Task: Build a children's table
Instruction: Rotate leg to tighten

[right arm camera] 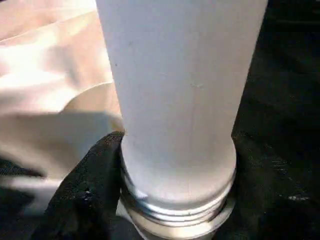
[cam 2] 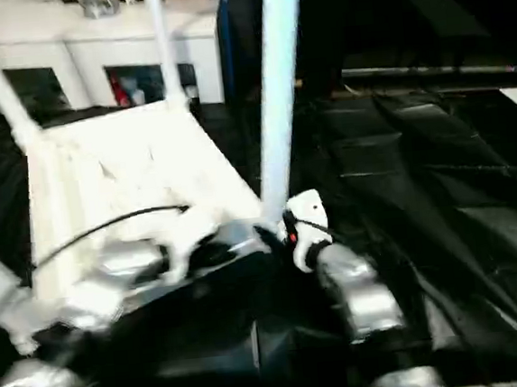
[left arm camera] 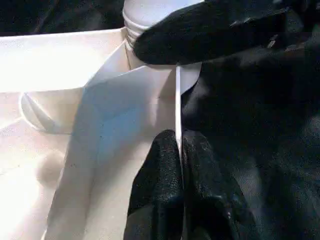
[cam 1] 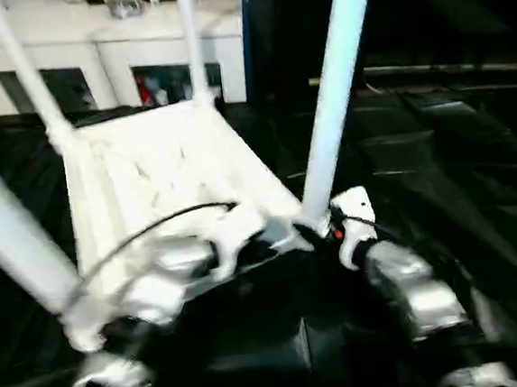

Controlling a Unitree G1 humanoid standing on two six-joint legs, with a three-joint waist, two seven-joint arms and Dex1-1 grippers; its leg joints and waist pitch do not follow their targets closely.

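On the black-draped tabletop [cam 1: 475, 184], the children's table [cam 1: 157, 175] lies upside down. The left tool [left arm camera: 180, 150] pinches its near rim shut; the right tool [right arm camera: 175, 200] clasps the near leg [cam 1: 335, 87] at its base.

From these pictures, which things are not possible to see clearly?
- Near right leg: in the right wrist view, the bottom edge cuts off where its threaded base meets the table, so how deep it sits is hidden.
- Legs: the top and left edges of the head views cut off their upper ends.
- Left gripper: pinches the table top's rim; the head views blur it.
- Cabinet shelf contents: too small and blurred.
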